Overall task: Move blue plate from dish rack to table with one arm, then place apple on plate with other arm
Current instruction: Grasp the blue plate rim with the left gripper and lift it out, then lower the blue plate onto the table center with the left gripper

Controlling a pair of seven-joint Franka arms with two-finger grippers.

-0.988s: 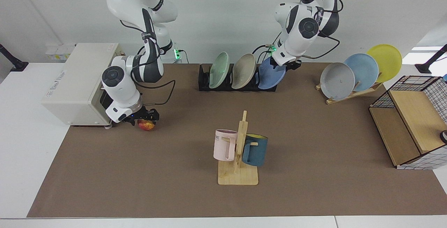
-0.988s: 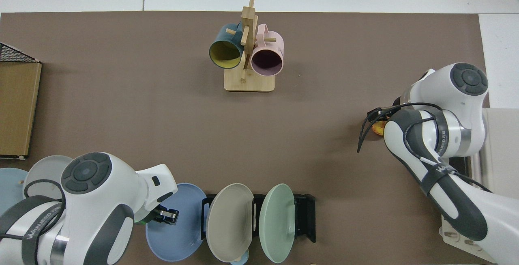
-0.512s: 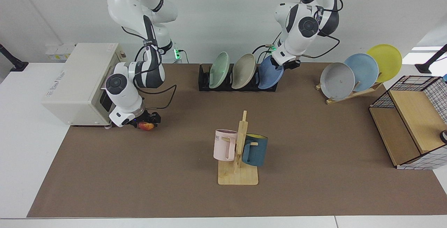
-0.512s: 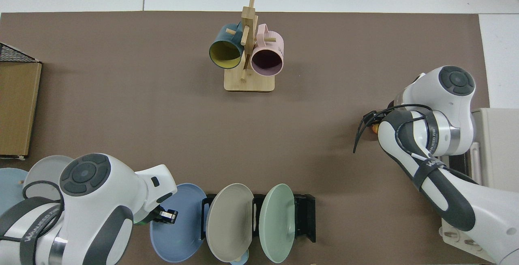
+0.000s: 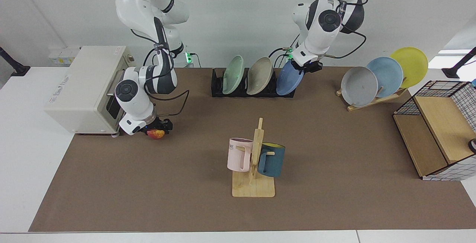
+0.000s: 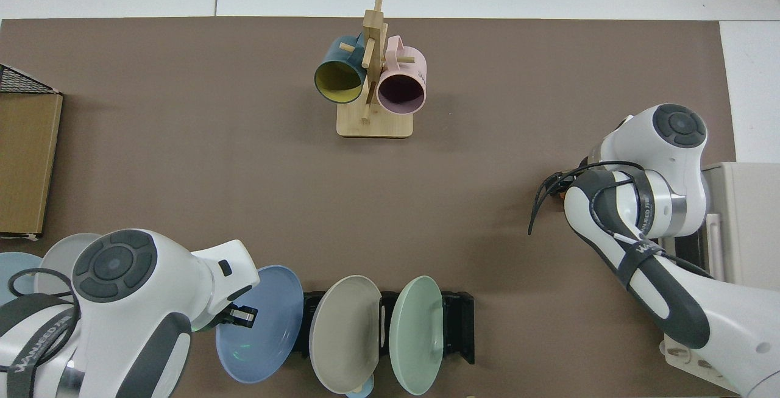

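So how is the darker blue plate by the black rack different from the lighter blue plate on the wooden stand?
The matte periwinkle-blue plate is darker and gripped at its rim by the left pincer; the pale sky-blue plate leans untouched between a grey and a yellow plate. Both are round and tilted.

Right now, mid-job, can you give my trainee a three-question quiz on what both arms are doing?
1. True or false: the blue plate lies flat on the table.
2. Which tool is at the apple? A) left tool B) right tool C) neither
3. Fill in: besides the blue plate, the dish rack holds a beige plate and a ____ plate.

Key:
1. False. The left tool grips the plate's upper rim; the plate stands tilted at the rack's end.
2. B. The right tool is just starting to close around the apple beside the white appliance.
3. Green.
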